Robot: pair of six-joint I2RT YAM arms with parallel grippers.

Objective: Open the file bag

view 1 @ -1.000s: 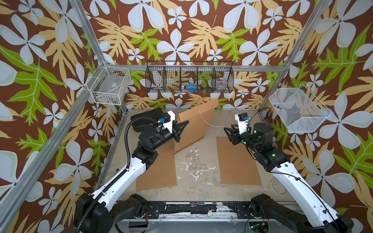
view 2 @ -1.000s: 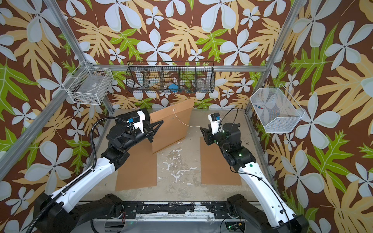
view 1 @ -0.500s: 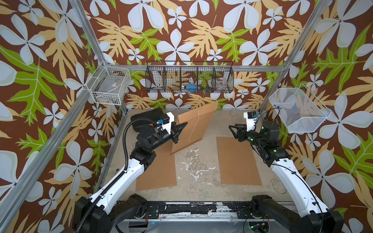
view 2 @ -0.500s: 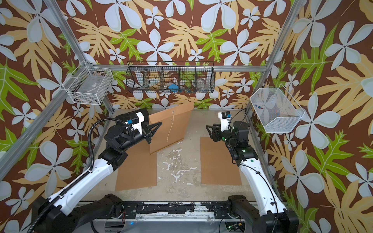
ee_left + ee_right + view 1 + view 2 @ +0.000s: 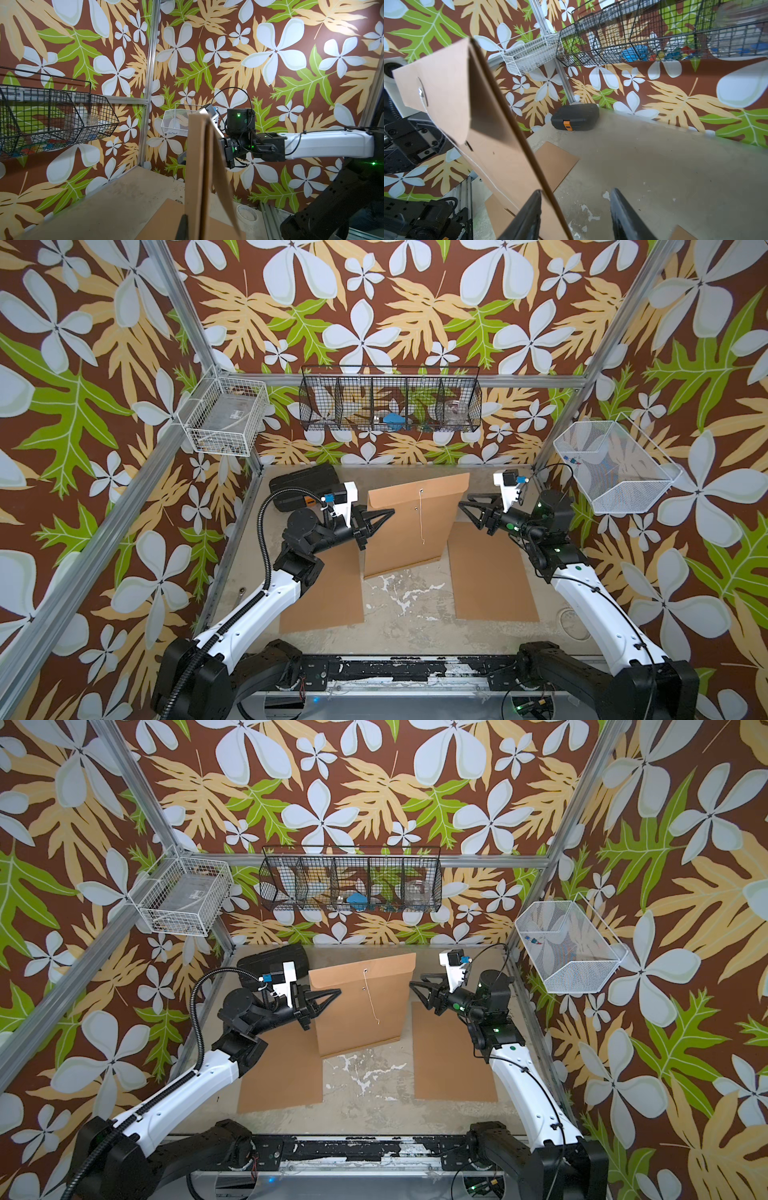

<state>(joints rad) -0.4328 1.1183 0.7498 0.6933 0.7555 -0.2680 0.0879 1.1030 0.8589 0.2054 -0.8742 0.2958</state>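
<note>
The file bag (image 5: 415, 526) (image 5: 361, 1006) is a brown paper envelope standing upright above the table's back middle. My left gripper (image 5: 390, 512) (image 5: 337, 992) is shut on its left edge; in the left wrist view the bag (image 5: 196, 166) runs edge-on from my jaws (image 5: 193, 228). Its flap (image 5: 436, 83) stands away from the body, and the white string (image 5: 421, 514) hangs loose down the front. My right gripper (image 5: 461, 506) (image 5: 412, 986) (image 5: 575, 207) is open at the bag's right edge, which passes just inside one finger (image 5: 529, 212).
Two flat brown sheets (image 5: 328, 589) (image 5: 490, 572) lie on the table under the arms. A black case (image 5: 303, 485) sits at the back left. A black wire basket (image 5: 390, 400) and two white baskets (image 5: 224, 414) (image 5: 615, 468) hang on the walls.
The string, stretched toward my right gripper a second ago, now hangs straight down. The bag has turned to face forward. My right gripper pulled away, then came back to the bag's right edge.
</note>
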